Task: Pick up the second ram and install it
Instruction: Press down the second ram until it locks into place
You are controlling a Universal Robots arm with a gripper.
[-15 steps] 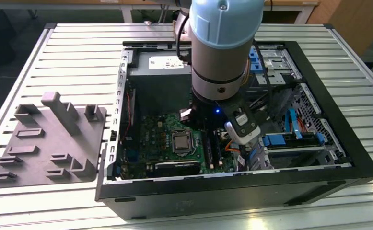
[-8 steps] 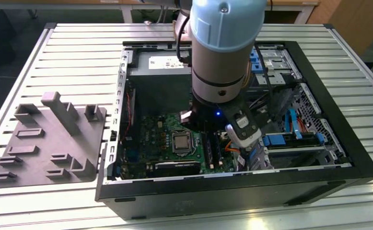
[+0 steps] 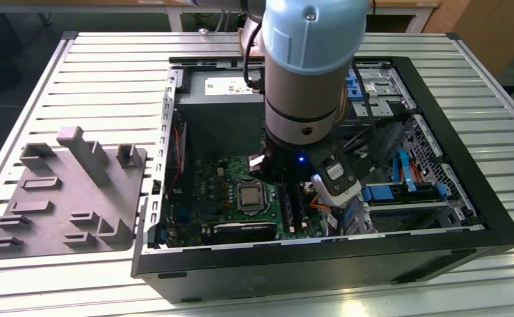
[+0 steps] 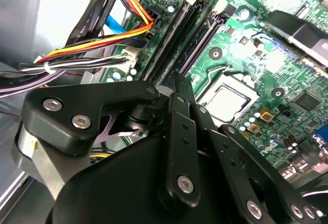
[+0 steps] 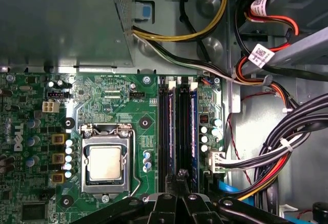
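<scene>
Presently, the open computer case (image 3: 468,218) lies on the slatted table (image 3: 107,79). The gripper (image 5: 181,175), at six o'clock in the first wrist view, stands over the memory slots (image 5: 177,126), fingers (image 4: 180,88) pressed together with nothing between them.

A slatted metal table (image 3: 107,66) fills most of the exterior view. On it, toward the left of the frame, lies a grey plastic tray (image 3: 67,198) with upright blocks. Just beside the tray, across the centre and right, an open black computer case (image 3: 328,271) rests on the slats.
</scene>
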